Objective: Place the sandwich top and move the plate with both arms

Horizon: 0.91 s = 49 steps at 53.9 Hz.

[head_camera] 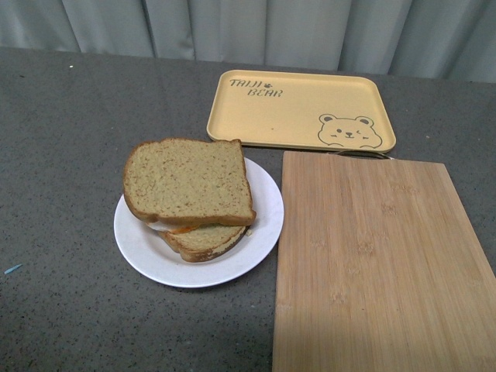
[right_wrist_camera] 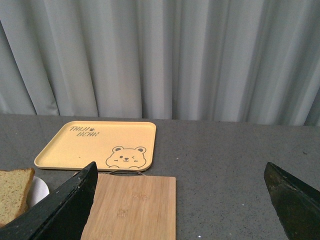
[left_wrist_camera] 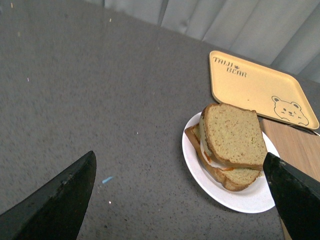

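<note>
Sandwich top [head_camera: 188, 180] lies on the egg-bearing lower slice [head_camera: 205, 240], skewed so that one corner overhangs. The stack sits on the plate [head_camera: 136, 240], which rests on the tabletop [head_camera: 62, 194] just beside the wooden board [head_camera: 380, 263]. I judge placement done; the plate move is not yet done. Left gripper [left_wrist_camera: 179, 159] hangs wide open and empty, its jaws high above the table and back from the plate. Right gripper [right_wrist_camera: 180, 165] is likewise spread wide, holding nothing, near the board and facing the yellow tray [right_wrist_camera: 97, 145]. A two-sided hold suits the plate because the loose stack could slide if it tilts.
</note>
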Tool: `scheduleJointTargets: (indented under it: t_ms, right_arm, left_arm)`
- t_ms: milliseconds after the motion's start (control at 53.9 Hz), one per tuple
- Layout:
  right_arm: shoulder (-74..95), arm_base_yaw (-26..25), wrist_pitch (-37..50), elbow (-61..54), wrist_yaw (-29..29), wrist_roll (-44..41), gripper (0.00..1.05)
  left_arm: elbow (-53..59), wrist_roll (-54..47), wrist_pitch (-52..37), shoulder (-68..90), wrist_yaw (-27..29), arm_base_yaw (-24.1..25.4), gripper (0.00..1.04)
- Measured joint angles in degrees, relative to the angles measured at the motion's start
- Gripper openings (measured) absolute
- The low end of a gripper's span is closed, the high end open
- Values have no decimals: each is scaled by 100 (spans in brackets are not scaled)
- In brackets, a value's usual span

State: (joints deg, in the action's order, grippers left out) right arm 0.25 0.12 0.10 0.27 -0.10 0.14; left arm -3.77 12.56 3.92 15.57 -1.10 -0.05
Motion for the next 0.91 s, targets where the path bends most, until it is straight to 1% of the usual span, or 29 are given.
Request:
scheduleJointTargets:
  t_ms: [19, 167, 204, 297, 445, 501, 593, 908]
  right_arm:
    - [0, 0, 0, 0, 0, -2, 95]
    - [0, 0, 0, 0, 0, 0, 95]
    - [0, 0, 0, 0, -2, -2, 95]
    - [0, 0, 0, 0, -2, 0, 95]
    - [0, 0, 0, 0, -2, 0, 95]
    - [0, 0, 0, 0, -2, 0, 95]
    - [0, 0, 0, 0, 0, 0, 95]
    - [0, 0, 0, 0, -2, 0, 95]
  left_arm:
    - [-4, 166, -232, 387, -4, -7, 98]
    - [-153, 938, -1357, 2245, -92, -50, 98]
    - [-243, 1126, -1681, 2837, -232, -44, 98]
    - [-527, 1539, -2140, 4127, -647, -11, 98]
    - [-866, 1943, -2503, 5735, -1222, -92, 98]
    - [-949, 2002, -2699, 6190, -1193, -173, 98]
    - [-1134, 2118, -3067, 6900, -1314, -321, 98]
    - [-1952, 2400, -3716, 8817, -1641, -813, 98]
